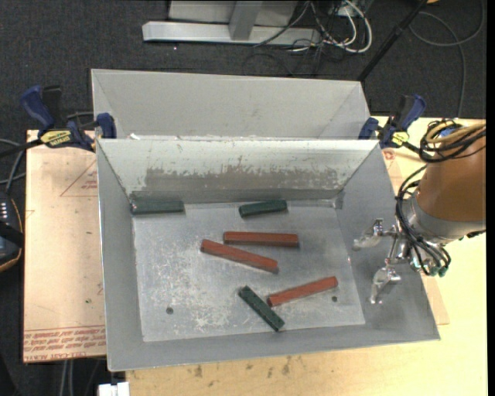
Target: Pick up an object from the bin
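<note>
claw [377,261] is placed at the right of the bin [232,155], over the sloping right wall. its fingers are spread apart with nothing between them, so nothing is gripped yet.

nearest thing: a red-brown bar [302,291], laid flat on the bin floor at front right, near the claw but apart from it. its left end is just beside a dark green bar [261,308] at front centre; contact cannot be told. two more red-brown pieces, the mid bar [239,256] and the upper bar [261,240], are laid mid-floor. two green back bars [263,208] are set at the foot of the back wall.

handling, as judged: the bars are taken to be stiff, light and flat-sided. a hold across the narrow width at mid-length is advised, so no end droops. the profile is low, so the fingers must be brought nearly to the floor, and sliding on the metal is likely if a bar is nudged.

surface: scratched grey sheet metal, flat floor, walls sloped all round. the bin is carried on a pale desk [464,340]. dark floor [62,46] and cables [340,23] are seen behind.
</note>
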Robot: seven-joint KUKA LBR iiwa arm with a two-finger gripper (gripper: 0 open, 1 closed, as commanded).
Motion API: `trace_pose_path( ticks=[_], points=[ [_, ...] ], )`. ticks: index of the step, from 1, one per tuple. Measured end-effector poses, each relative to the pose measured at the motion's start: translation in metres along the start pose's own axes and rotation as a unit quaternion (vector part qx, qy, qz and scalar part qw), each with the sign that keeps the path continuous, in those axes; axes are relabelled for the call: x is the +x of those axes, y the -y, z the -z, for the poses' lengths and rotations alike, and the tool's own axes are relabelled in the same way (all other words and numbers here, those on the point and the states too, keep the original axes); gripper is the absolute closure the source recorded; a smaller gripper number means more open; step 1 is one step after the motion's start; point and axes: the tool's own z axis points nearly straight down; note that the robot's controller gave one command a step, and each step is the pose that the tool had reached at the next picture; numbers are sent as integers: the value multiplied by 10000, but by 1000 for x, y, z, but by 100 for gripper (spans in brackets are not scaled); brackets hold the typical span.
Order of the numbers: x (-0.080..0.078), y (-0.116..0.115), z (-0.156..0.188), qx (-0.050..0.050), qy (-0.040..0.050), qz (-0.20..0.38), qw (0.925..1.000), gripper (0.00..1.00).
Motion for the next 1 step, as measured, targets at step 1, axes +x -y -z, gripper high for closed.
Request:
trace_pose_path(
  ticks=[1],
  points=[
    [-2, -1, 3, 6, 33, 20, 10000, 0]
  ],
)
